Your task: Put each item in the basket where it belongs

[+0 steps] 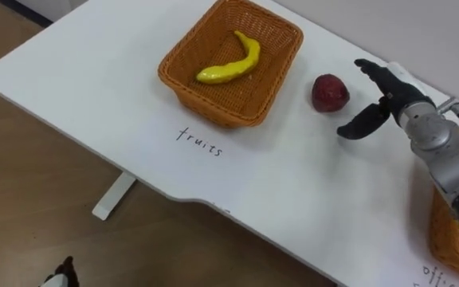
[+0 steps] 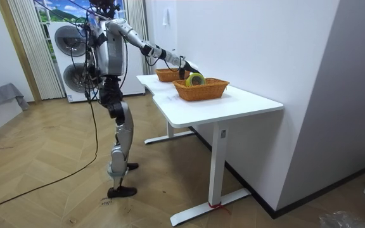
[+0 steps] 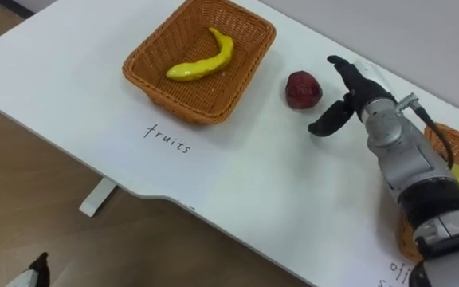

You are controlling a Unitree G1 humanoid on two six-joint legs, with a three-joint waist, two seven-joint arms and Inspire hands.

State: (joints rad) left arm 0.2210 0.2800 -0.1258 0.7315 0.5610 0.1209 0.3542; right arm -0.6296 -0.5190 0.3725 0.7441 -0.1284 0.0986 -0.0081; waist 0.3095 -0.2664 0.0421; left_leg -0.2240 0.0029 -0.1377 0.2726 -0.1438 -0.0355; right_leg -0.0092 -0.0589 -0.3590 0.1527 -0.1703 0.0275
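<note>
The right hand [image 1: 387, 100] is stretched out over the desk [image 1: 94, 88] with its fingers spread wide and the thumb turned down. It holds nothing and touches nothing. A dark red fruit [image 1: 330, 92] lies on the desk just beside it, to its left, between the hand and a wicker basket [image 1: 205, 102]. A yellow banana [image 1: 231, 62] lies in that basket. A second basket [image 1: 445, 231] sits under the right forearm. The left hand [image 1: 58, 277] shows at the lower left, below desk level.
</note>
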